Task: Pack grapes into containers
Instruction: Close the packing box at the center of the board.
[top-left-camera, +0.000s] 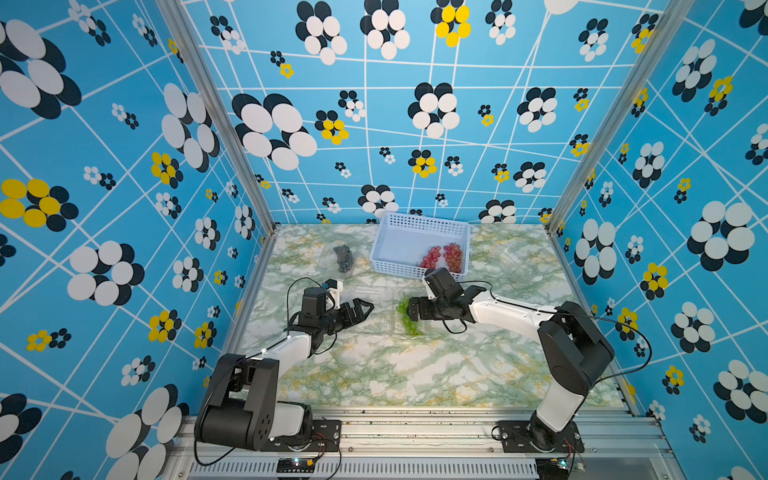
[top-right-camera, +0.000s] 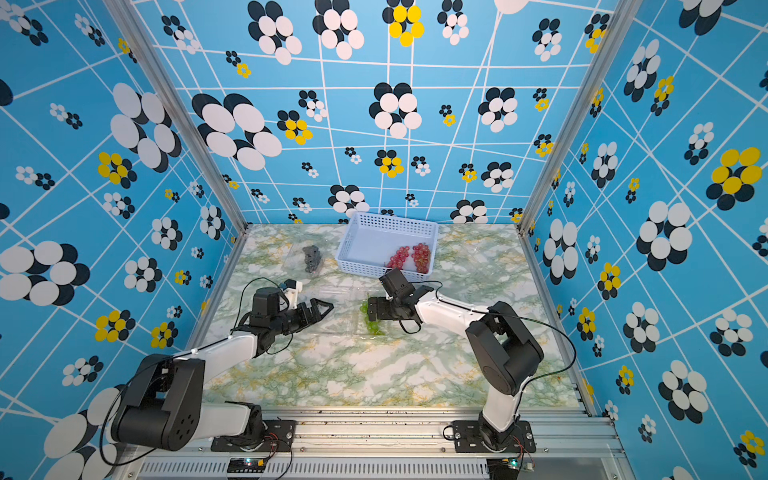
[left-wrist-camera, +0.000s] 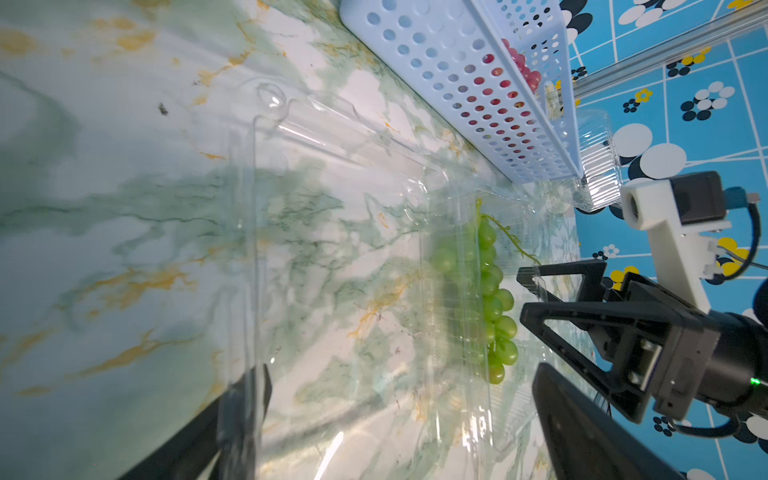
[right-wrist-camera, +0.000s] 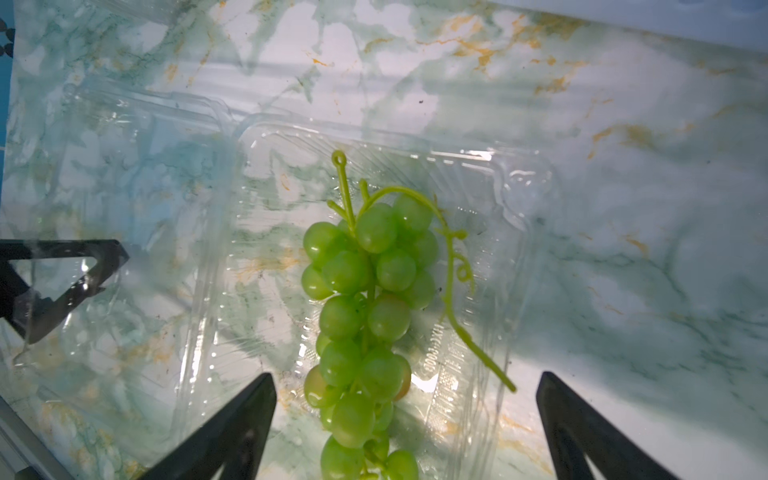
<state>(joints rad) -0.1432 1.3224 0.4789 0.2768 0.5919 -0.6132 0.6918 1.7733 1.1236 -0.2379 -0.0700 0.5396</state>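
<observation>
In both top views: marble tabletop (top-left-camera: 415, 374), blue flower-print walls (top-left-camera: 124, 124). My left gripper (top-left-camera: 368, 309), right gripper (top-left-camera: 410, 309): spread wide, empty. Green grapes (right-wrist-camera: 361, 311) in centre clear container (right-wrist-camera: 515, 199); red grapes (top-left-camera: 442, 255) in far basket (top-left-camera: 415, 226).

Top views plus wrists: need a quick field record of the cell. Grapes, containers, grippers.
green grapes: lying in the open middle container, mid-table
dark grapes: rear left, on a second clear container; lid state unclear
red grapes: two bunches, in the blue basket
third container: rear right, looks empty
left gripper: open, at the middle container's lid
right gripper: open, straddling the green grapes, not closed on them
</observation>
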